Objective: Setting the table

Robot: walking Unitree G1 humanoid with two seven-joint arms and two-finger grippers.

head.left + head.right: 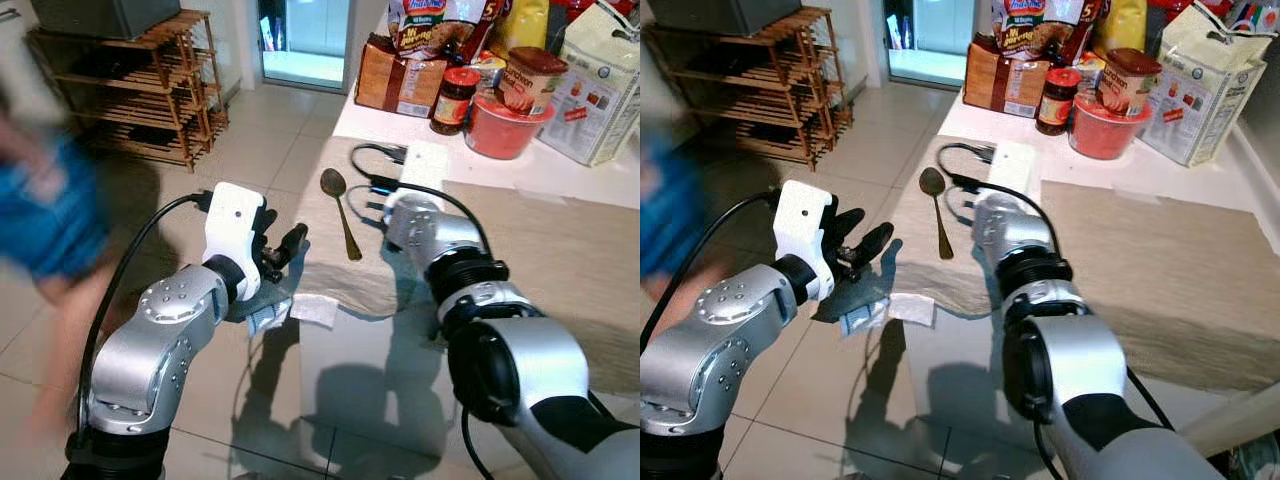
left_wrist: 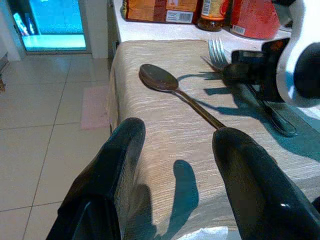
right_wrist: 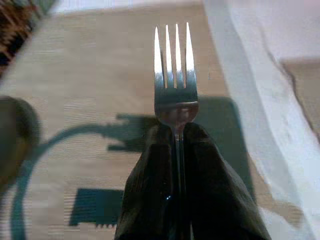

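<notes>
The left gripper (image 1: 285,250) hangs off the near-left corner of the surface (image 1: 560,165), its two black fingers (image 2: 107,170) spread apart with nothing between them. Ahead of it, on the beige placemat (image 1: 560,260), lies the spoon (image 1: 340,210): bowl toward the far side, handle running back toward the robot and slightly to its right. In the left wrist view the handle's end sits just past the fingertips, close to one finger and not between the two, so the spoon's long axis runs slantwise across the line of the fingers. The left arm is not plainly the nearer one to the spoon, and any grasp from there would probably need the wrist turned so the fingers straddle the handle.

Just right of the spoon, the right gripper (image 3: 172,165) is over the same placemat, fingers pressed together on the handle of a fork (image 3: 175,65). The tines point straight out beyond the fingertips, away from the robot, and the fork's long axis is in line with the fingers. My reading is that the fork is being carried to lie beside the spoon, roughly parallel to it; whether the tines touch the cloth I cannot tell.
</notes>
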